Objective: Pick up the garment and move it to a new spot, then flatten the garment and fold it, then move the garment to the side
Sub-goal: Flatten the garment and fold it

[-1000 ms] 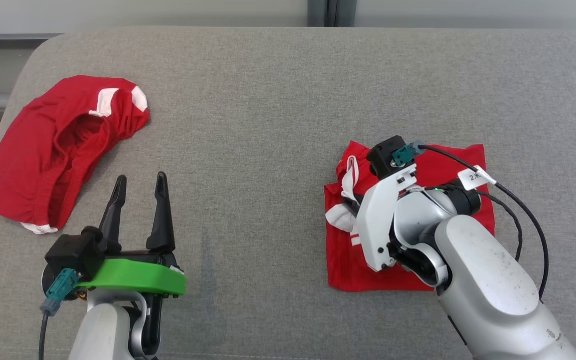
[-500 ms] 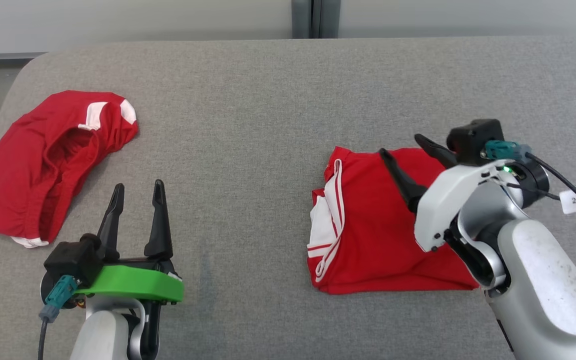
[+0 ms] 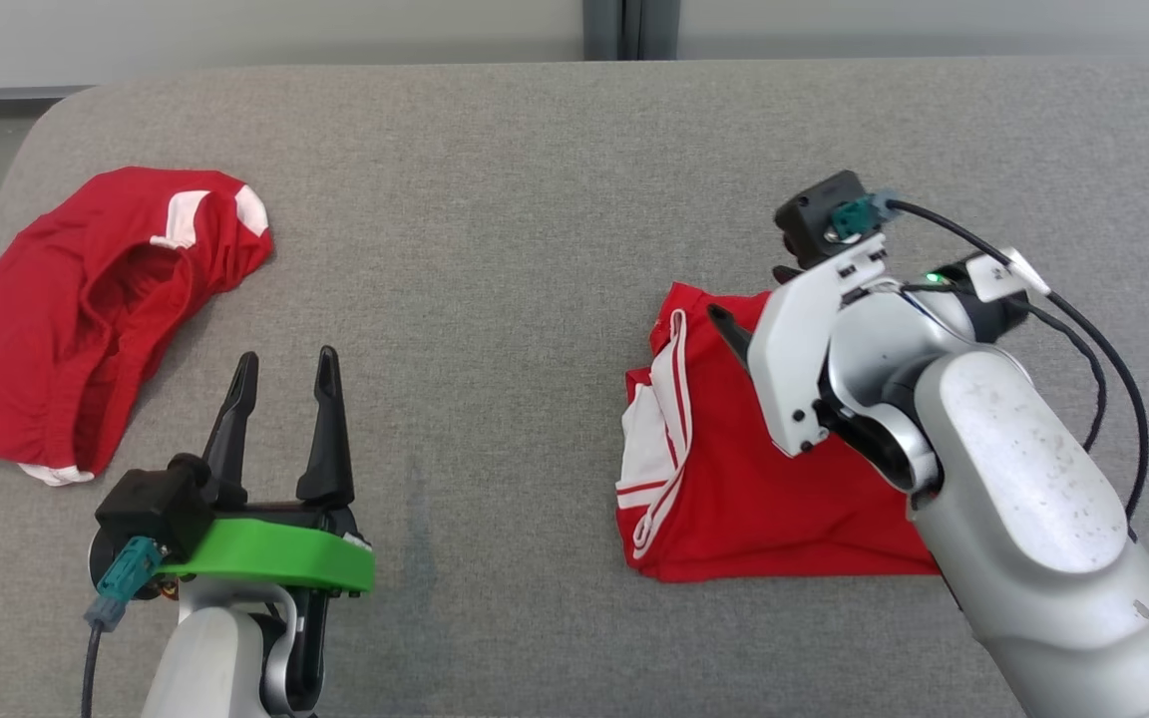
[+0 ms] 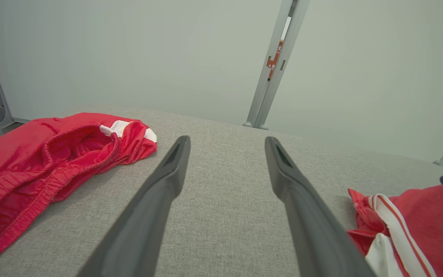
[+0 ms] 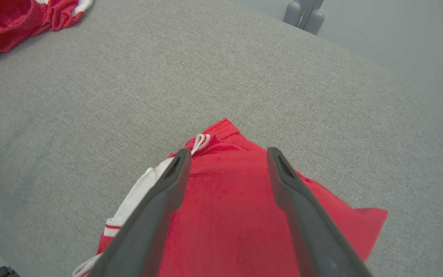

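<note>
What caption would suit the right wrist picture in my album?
Open right gripper hovers over a folded red-and-white fabric garment on a grey cloth-covered surface.

Bench [image 3: 535, 199]: stretching wide in grey woven fabric, rounding off at its far left corner.
Wall [image 4: 129, 50]: standing pale and plain behind.
Post [image 4: 268, 88]: rising grey against it, bearing a small red sticker.
Light: falling soft and even.

folded garment [image 3: 734, 494] right, crumpled garment [image 3: 56, 319] left
</note>
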